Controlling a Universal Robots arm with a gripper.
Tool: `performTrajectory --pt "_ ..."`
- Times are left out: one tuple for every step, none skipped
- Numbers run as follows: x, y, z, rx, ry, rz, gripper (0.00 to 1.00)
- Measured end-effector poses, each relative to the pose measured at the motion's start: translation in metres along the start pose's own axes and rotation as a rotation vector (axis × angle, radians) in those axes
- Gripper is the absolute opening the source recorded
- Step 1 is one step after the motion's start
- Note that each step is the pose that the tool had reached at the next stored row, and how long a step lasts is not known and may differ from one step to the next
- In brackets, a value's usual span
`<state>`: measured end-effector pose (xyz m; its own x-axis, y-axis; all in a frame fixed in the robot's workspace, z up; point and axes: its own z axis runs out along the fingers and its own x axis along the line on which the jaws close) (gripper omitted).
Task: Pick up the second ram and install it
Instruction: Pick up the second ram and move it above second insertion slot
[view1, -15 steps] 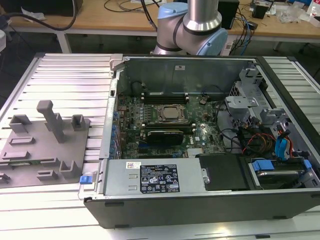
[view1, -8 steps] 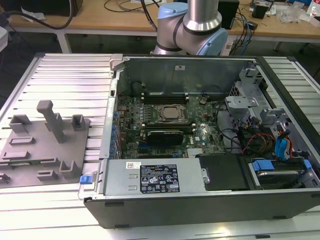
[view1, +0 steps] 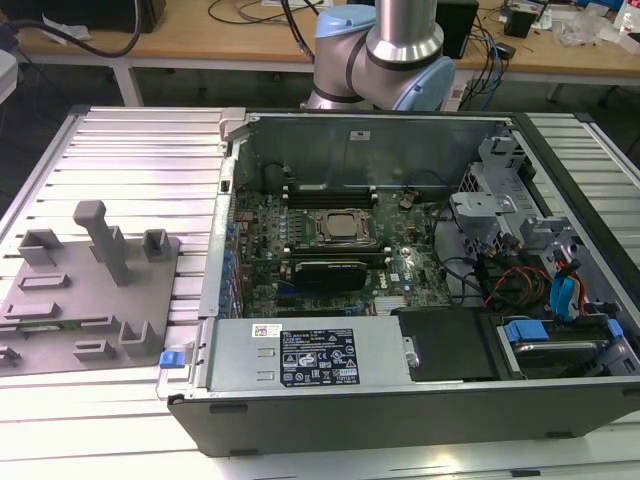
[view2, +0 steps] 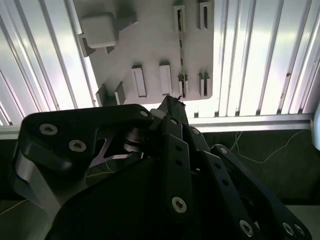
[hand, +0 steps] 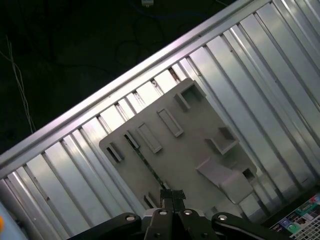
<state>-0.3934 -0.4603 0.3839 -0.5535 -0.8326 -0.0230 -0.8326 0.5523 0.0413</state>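
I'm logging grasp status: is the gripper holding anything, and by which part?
Nothing is held. The black gripper hangs shut and bare above the grey plastic holder tray, where the long thin green ram stick lies in its slots.

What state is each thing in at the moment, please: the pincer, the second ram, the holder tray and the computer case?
Holder tray: lying flat, holding the second ram.
Second ram: resting in the tray, not gripped.
Pincer: shut, empty, above the holder tray.
Computer case: on its side, open.
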Motion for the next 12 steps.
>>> performTrajectory --pt "0.0 0.0 0.0 -0.0002 0.0004 -0.01 0.11" --pt "0.0 0.0 0.0 -0.0004 0.0006 -0.016 0.11" --pt "0.0 0.0 0.0 -0.0006 0.0011 -0.026 0.11" --pt "0.0 0.0 0.0 -0.0008 0.0013 -0.032 0.11" --pt "0.0 0.0 0.0 -0.0009 0.0015 -0.039 0.11" --pt "0.0 0.0 0.0 -0.001 0.0018 -0.043 0.11" --pt "0.0 0.0 0.0 -0.0011 0.0019 -0.046 0.11" --pt "0.0 0.0 0.0 -0.0011 0.002 -0.049 0.11" --pt "0.0 0.0 0.0 -0.0012 0.0021 -0.052 0.11" --pt "0.0 0.0 0.0 -0.0013 0.0024 -0.058 0.11" --pt "0.0 0.0 0.0 -0.0014 0.0025 -0.061 0.11" --pt "0.0 0.0 0.0 -0.0016 0.0028 -0.066 0.11"
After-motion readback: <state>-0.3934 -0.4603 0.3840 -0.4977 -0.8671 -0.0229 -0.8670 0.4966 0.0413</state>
